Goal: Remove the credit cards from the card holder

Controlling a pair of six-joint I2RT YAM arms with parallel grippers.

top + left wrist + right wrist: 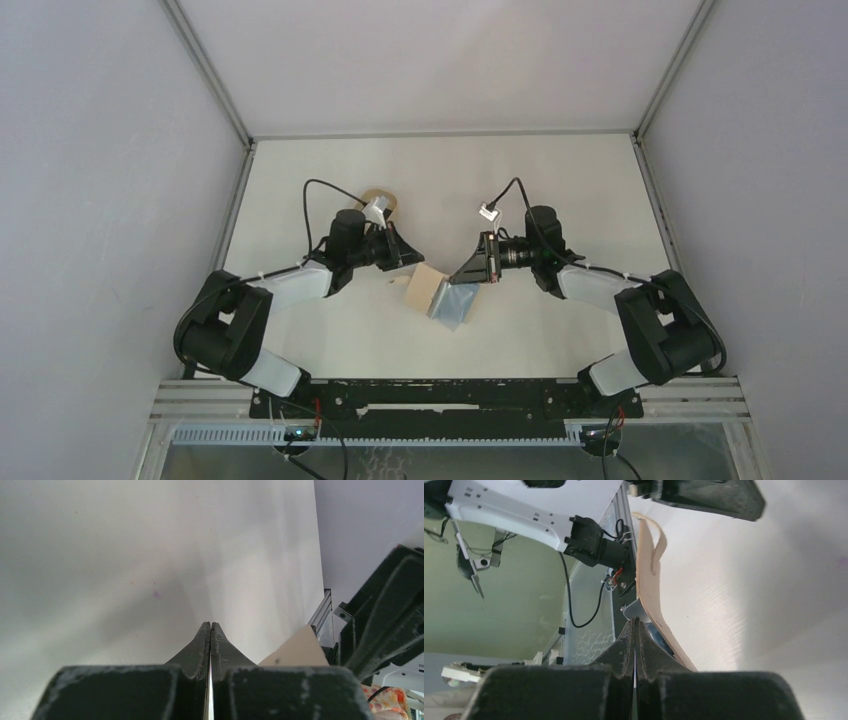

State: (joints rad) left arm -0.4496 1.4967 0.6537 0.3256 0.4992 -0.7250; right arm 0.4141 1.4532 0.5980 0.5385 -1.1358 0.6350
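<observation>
The tan card holder (424, 289) sits between the two grippers, its tab strap (655, 540) curling up toward the left gripper. Light blue, clear plastic card (455, 305) sleeves show on its right side. My right gripper (635, 623) is shut on the edge of those sleeves (633, 610), with the holder (651, 587) bowed just beyond the tips and more blue (660, 636) showing inside it. My left gripper (210, 625) is shut with nothing visible between its tips. A corner of the holder (296, 652) lies just to its right, beside the fingers, not between them.
An oval tan tray (384, 202) lies behind the left wrist. Grey walls close in the white table (560, 180) on the left, back and right. An aluminium rail (450, 395) and both arm bases run along the near edge.
</observation>
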